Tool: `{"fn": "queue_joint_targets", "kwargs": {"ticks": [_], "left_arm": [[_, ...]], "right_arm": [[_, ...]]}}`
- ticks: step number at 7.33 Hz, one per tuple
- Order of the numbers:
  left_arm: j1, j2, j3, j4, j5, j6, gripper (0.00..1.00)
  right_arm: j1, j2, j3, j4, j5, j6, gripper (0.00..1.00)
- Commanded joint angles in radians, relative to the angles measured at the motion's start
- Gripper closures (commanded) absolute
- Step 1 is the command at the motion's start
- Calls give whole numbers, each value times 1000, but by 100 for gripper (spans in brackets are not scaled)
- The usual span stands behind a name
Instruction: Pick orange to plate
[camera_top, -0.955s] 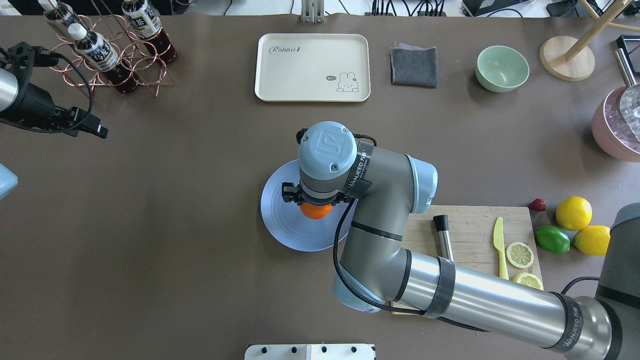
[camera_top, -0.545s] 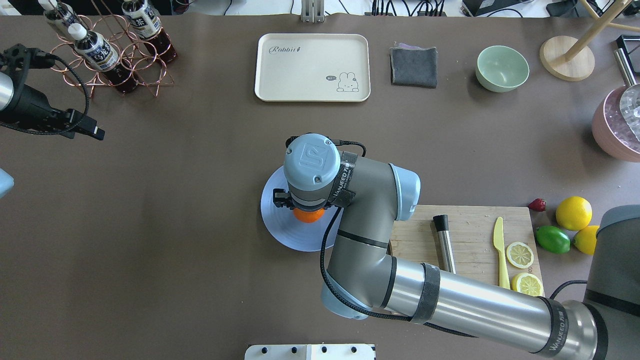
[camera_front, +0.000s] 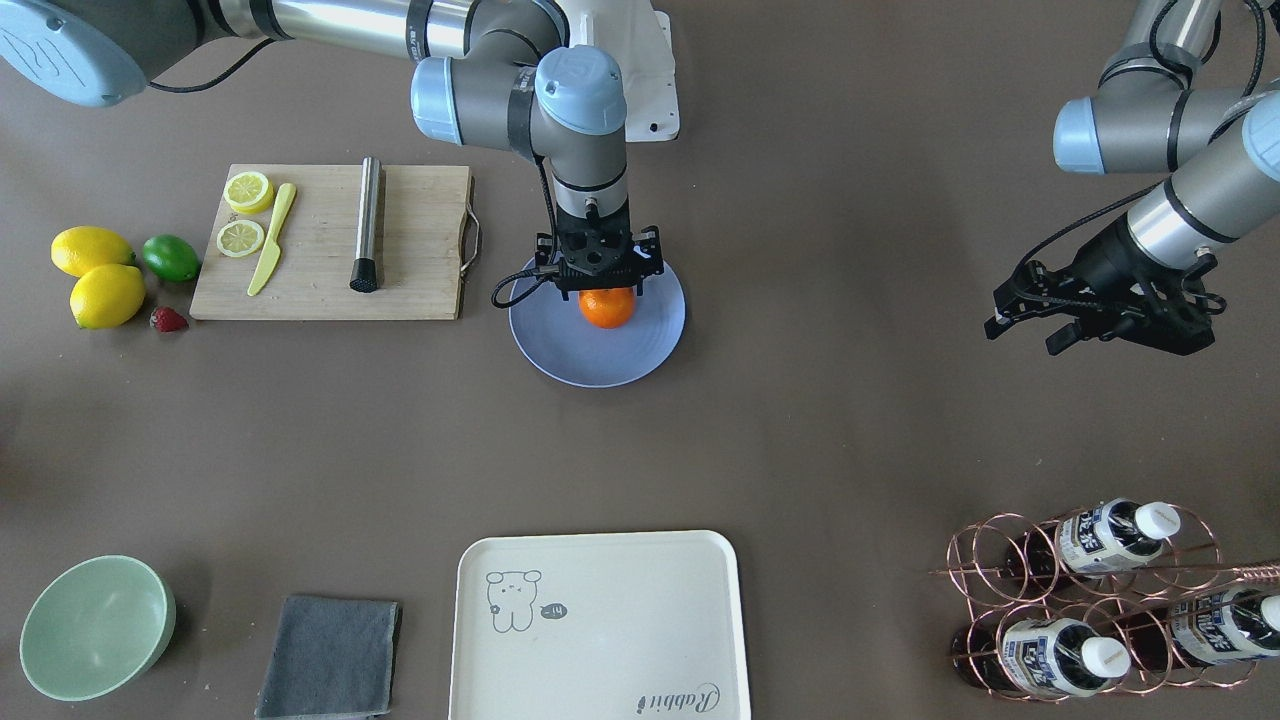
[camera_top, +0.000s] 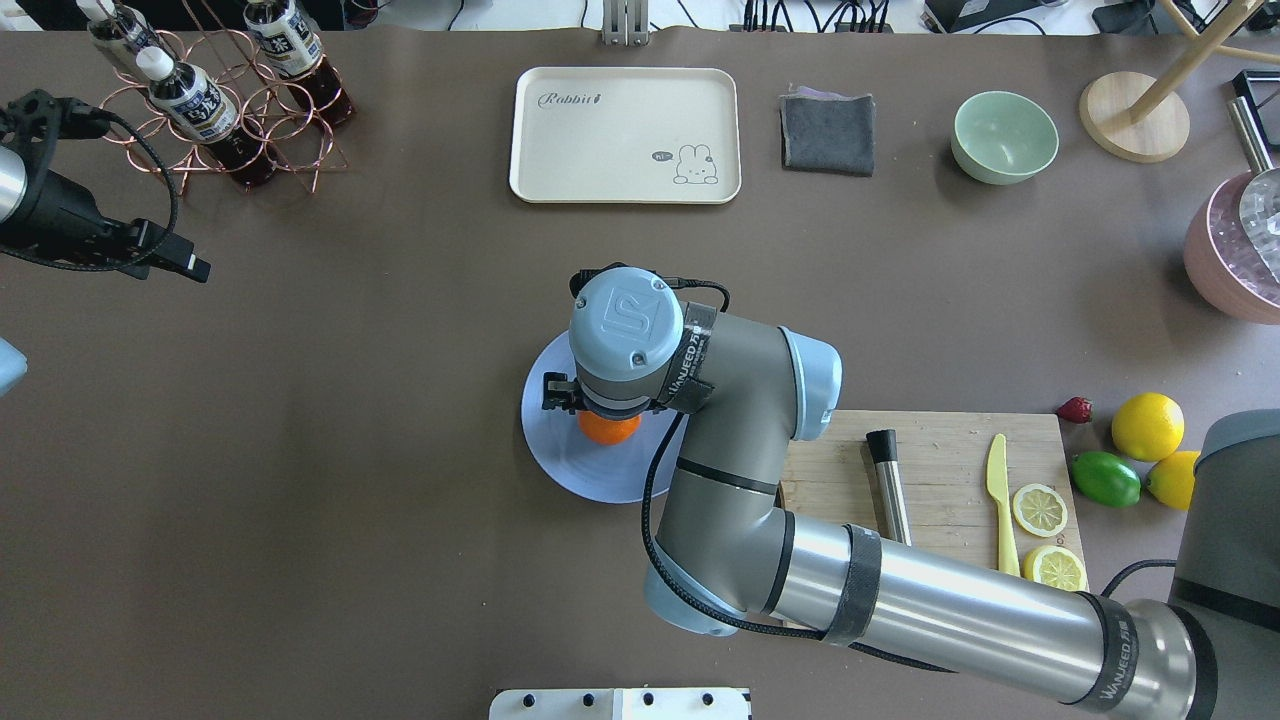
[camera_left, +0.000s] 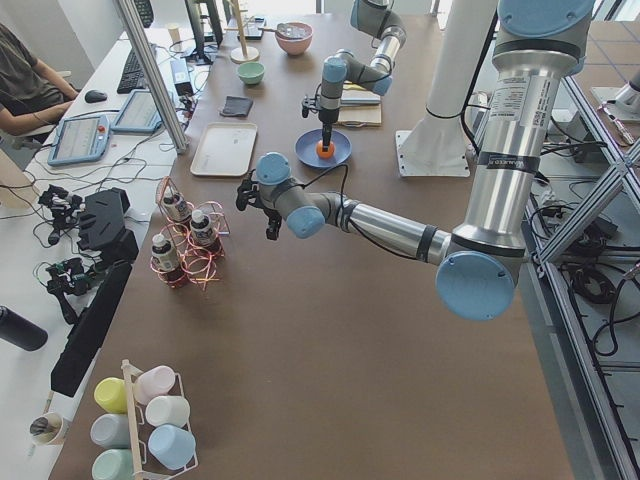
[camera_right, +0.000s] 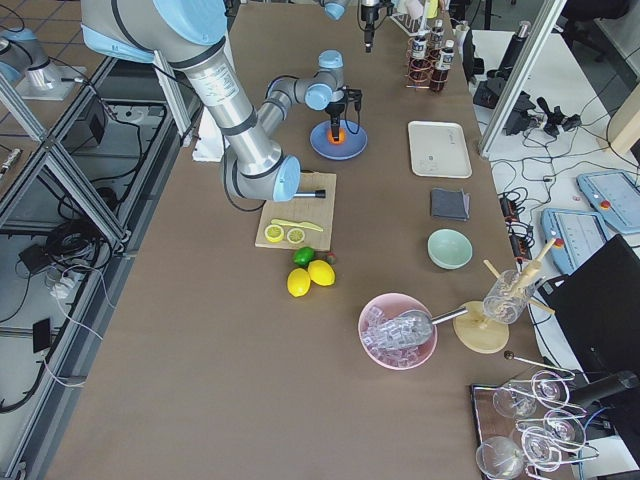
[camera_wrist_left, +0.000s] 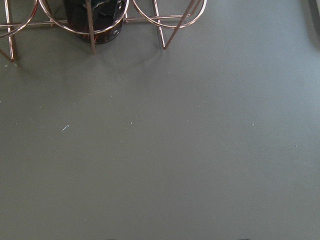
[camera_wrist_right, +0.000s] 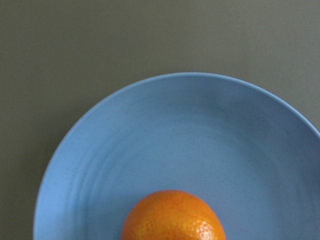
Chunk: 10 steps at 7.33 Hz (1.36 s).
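The orange sits low at the middle of the periwinkle-blue plate, between the fingers of my right gripper, which points straight down and is open around the orange. From overhead, the orange peeks out under the right wrist, over the plate. In the right wrist view the orange shows at the bottom edge, with the plate under it. I cannot tell whether the fruit touches the plate. My left gripper hangs open and empty, far off near the bottle rack.
A cutting board with a knife, lemon slices and a steel muddler lies beside the plate. Two lemons, a lime and a strawberry sit past it. The cream tray, grey cloth, green bowl and bottle rack line the far side.
My right arm has carried the orange leftward, toward the middle of the plate, and has let go of it. The left arm has barely shifted.
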Motion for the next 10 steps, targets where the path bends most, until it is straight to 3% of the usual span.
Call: {"fn": "queue_joint_targets", "kwargs": {"ticks": [1, 2, 3, 5, 6, 8, 10], "left_arm": [[-21, -3, -6, 9, -14, 0, 14], [-53, 4, -9, 10, -16, 3, 14], [-73, 29, -7, 15, -14, 52, 14], [-203, 47, -13, 147, -25, 304, 12], [-290, 50, -9, 245, -73, 474, 6], [-470, 61, -36, 451, -111, 748, 3], [-538, 85, -35, 538, -106, 923, 3]], "right_arm": [[78, -83, 159, -94, 79, -21, 0], [151, -197, 282, -127, 145, -113, 0], [243, -311, 344, -130, 209, -261, 0], [483, -483, 379, -130, 363, -521, 0], [605, -596, 398, -130, 439, -718, 0], [835, -777, 368, -133, 468, -1156, 0], [1064, -818, 213, -133, 487, -1530, 0]]}}
